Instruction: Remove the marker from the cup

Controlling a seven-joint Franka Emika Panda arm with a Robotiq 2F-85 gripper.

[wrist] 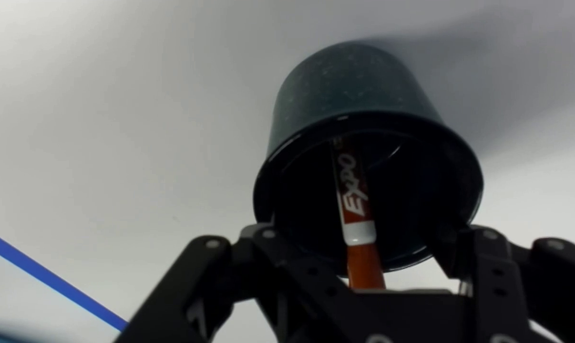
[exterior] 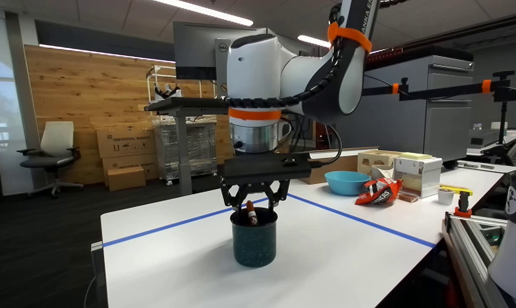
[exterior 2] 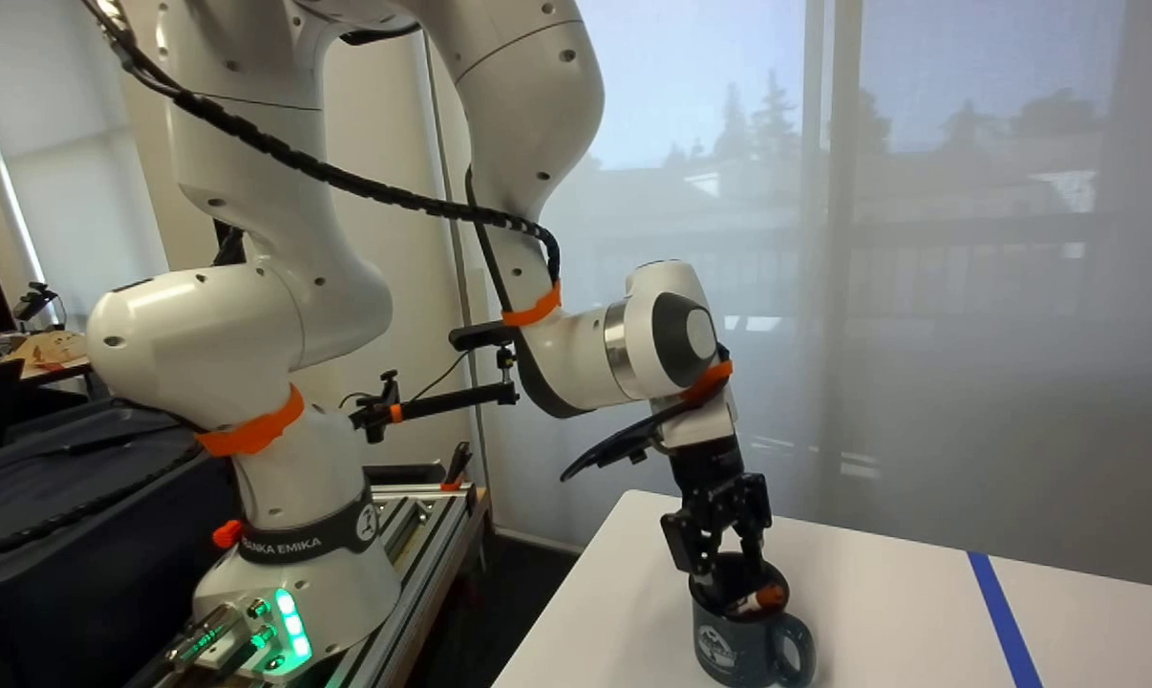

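Though astride the marker (exterior: 252,213) aslant in the cup (exterior: 254,243), the gripper (exterior: 254,209) empty, jaws wide apart.

You've got bare surface (exterior: 168,261) all around the cup (exterior: 254,246). Your hand (exterior: 255,208) is at the rim (wrist: 473,171), fingers parted; can't tell how far inside they reach. The marker (wrist: 356,214) leans through the gap between them, cap end above the rim. The handle (exterior 2: 805,637) juts out, blocking a close pass on that side. The bowl (exterior: 348,184) and red bag (exterior: 380,191) sit side by side, beyond the blue tape (exterior: 356,218).
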